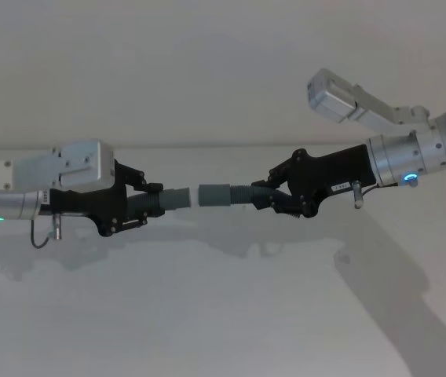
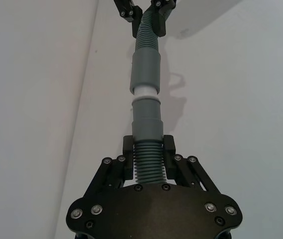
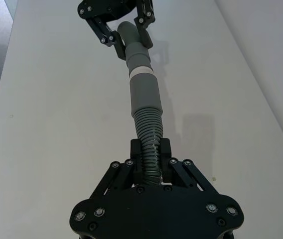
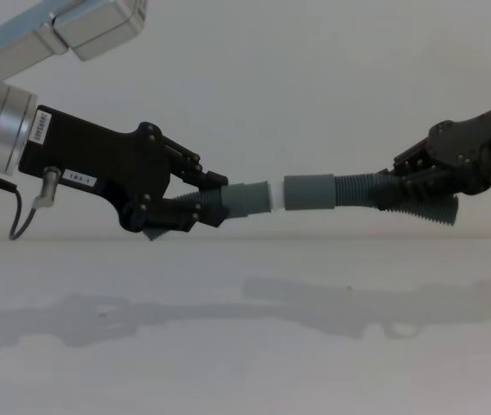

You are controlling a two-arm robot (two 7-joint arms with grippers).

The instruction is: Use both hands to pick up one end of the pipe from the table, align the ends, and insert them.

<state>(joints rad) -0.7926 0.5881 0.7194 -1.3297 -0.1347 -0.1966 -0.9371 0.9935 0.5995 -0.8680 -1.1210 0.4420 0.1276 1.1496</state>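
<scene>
Both grippers hold the pipe above the white table (image 1: pixel 207 314), its ends facing each other in one line. My left gripper (image 1: pixel 154 203) is shut on the ribbed hose just behind the cuff (image 1: pixel 177 199) with the pale spigot (image 1: pixel 195 196). From the right, my right gripper (image 1: pixel 266 192) is shut on the ribs behind the plain cuff (image 1: pixel 215 194). The spigot (image 2: pixel 144 91) bridges the short gap between the cuffs, its tip at or just inside the plain cuff's mouth (image 2: pixel 145 69). In the chest view the cuffs (image 4: pixel 310 192) sit level. The gap between the cuffs is in plain view.
The table (image 4: pixel 245 346) lies bare beneath both arms, with only their shadows on it. A pale wall stands behind. A thin cable loop (image 1: pixel 44 236) hangs under the left wrist. The table's left edge (image 3: pixel 2 74) runs beside the right wrist view's hose.
</scene>
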